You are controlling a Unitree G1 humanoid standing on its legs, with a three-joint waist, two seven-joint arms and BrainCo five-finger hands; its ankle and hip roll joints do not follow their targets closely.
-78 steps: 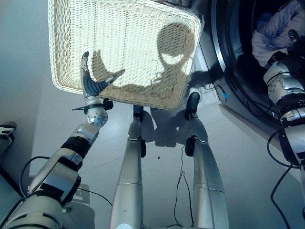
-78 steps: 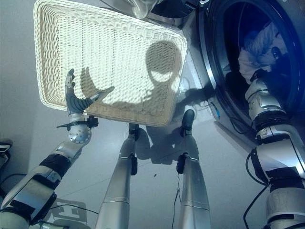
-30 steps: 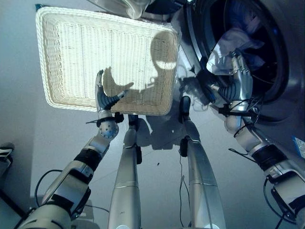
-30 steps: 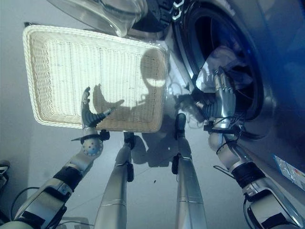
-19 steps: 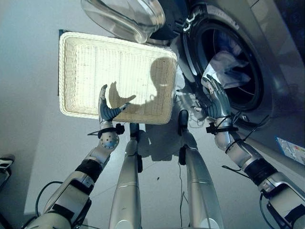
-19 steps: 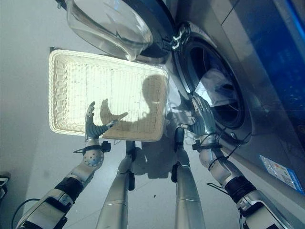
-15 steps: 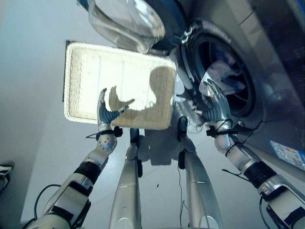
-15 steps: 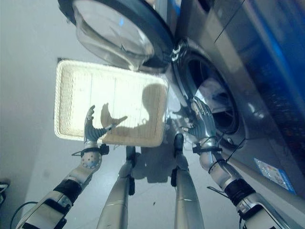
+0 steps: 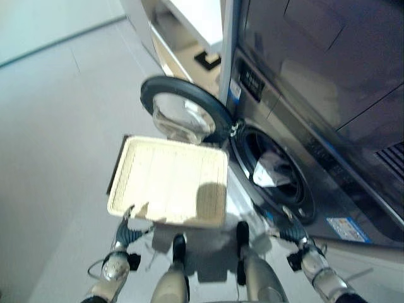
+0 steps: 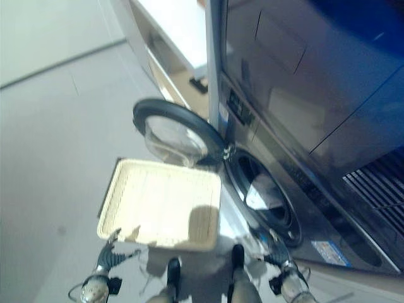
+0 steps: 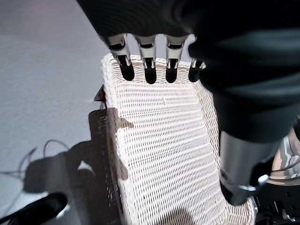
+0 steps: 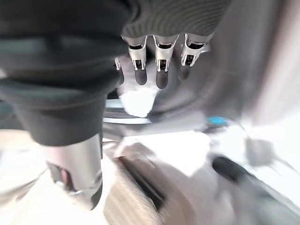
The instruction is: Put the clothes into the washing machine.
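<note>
Clothes (image 9: 270, 172) now sit inside the washing machine (image 9: 297, 126); basket (image 9: 170, 183) is empty. Right hand (image 9: 291, 232) has pulled back out, fingers released; left hand (image 9: 124, 232) open too. Loading looks done.

Both head views are soft with motion blur, edges smeared throughout. Bright light from above washes the pale wicker basket (image 9: 167, 186) almost white, and a square dark shadow falls on its near end. The washing machine (image 9: 297, 120) front is dim, with faint sheen. In the left wrist view the weave is crisp, with hard shadows on the floor (image 11: 42, 108). The right wrist view is heavily blurred, with blown-out white patches.
</note>
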